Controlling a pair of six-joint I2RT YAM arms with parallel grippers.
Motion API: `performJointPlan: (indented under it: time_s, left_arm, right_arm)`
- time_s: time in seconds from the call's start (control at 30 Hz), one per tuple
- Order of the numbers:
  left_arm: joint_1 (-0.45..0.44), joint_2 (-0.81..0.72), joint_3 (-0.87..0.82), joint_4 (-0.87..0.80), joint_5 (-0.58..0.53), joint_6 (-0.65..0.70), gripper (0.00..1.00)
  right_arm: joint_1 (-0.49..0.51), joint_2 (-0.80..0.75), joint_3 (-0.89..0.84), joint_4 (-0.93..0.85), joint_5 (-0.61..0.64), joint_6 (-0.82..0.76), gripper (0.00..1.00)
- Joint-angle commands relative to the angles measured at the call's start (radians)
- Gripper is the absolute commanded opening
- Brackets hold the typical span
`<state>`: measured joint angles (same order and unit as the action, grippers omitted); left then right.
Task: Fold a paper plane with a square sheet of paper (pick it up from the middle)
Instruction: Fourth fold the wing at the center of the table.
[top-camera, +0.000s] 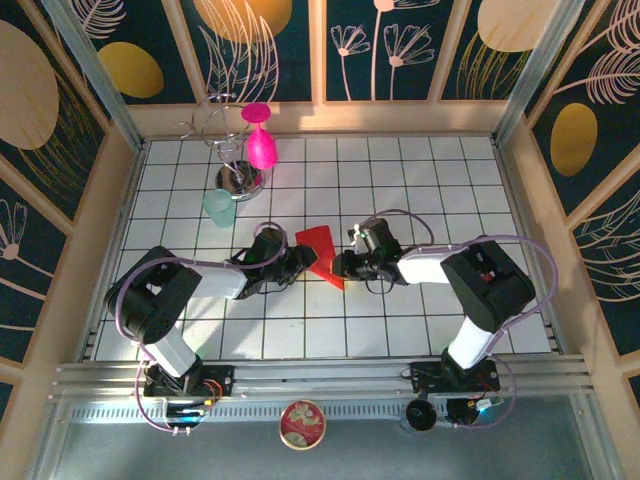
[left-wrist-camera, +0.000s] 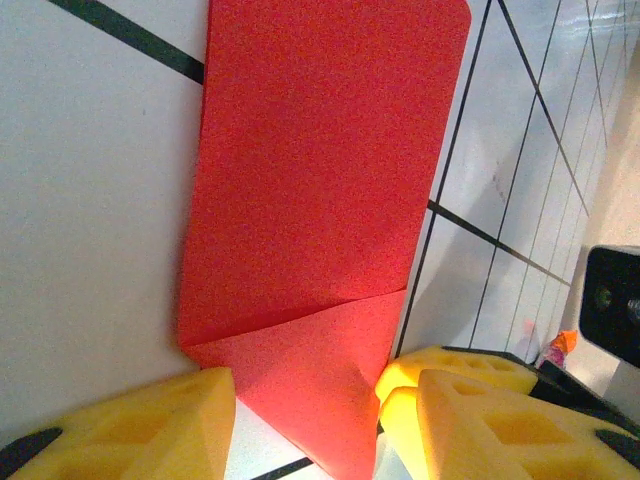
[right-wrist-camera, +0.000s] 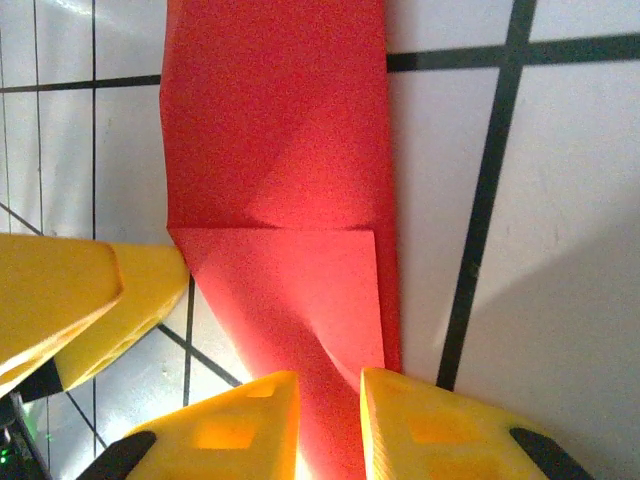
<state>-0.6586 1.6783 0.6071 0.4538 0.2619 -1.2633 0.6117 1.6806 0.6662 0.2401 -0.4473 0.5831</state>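
Overhead, the partly folded red paper (top-camera: 322, 247) lies near the middle of the tiled table (top-camera: 450, 180). The left gripper (top-camera: 304, 263) meets its near end from 9 o'clock and the right gripper (top-camera: 340, 266) from 3 o'clock. A magenta goblet (top-camera: 260, 140) is at 11 o'clock from the paper, and a pale green cup (top-camera: 220, 208) at 10 o'clock.

From the left wrist, the paper (left-wrist-camera: 320, 170) runs toward 12 o'clock, with a slanted crease low down. Its near corner lies between the left gripper's (left-wrist-camera: 320, 410) yellow fingers (left-wrist-camera: 130, 430). These are spread wide, at 7 and 5 o'clock, and hold nothing.

From the right wrist, the paper (right-wrist-camera: 280, 150) is a narrow strip running from 12 to 6 o'clock, with folded flaps. The right gripper's (right-wrist-camera: 328, 385) fingers (right-wrist-camera: 450, 430) are slightly parted, and the paper's near end runs into the narrow gap. Nothing is clamped between them. The left gripper (right-wrist-camera: 80, 290) shows at 8 o'clock, touching the paper's edge.
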Motion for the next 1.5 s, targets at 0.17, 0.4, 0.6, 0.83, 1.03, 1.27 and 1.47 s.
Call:
performJointPlan:
  time_s: [0.17,0.4,0.6,0.83,1.03,1.27,1.47]
  left_arm:
    - [-0.004,-0.040,-0.001,-0.028,-0.049,-0.045,0.51]
    - [-0.004,-0.061,-0.009,-0.042,-0.053,-0.051,0.52]
    - [-0.004,-0.043,-0.006,-0.061,-0.058,-0.071,0.53]
    - [-0.003,-0.026,0.007,-0.062,-0.044,-0.069,0.56]
    - [-0.003,-0.015,0.020,-0.079,-0.049,-0.069,0.58]
    - [-0.002,0.008,0.035,-0.045,-0.016,-0.067,0.58]
    - [-0.003,0.030,0.052,0.008,0.022,-0.072,0.58]
  right_arm:
    - [-0.010,-0.104,-0.038,0.038,0.006,-0.002,0.24]
    - [-0.010,-0.105,-0.042,0.041,0.008,-0.003,0.25]
    - [-0.011,-0.105,-0.038,0.033,0.019,-0.005,0.25]
    - [-0.011,-0.101,-0.039,0.028,0.024,-0.007,0.25]
    - [-0.011,-0.096,-0.037,0.027,0.025,-0.005,0.25]
    - [-0.010,-0.088,-0.034,0.022,0.028,-0.009,0.25]
    - [-0.011,-0.076,-0.027,0.012,0.033,-0.014,0.25]
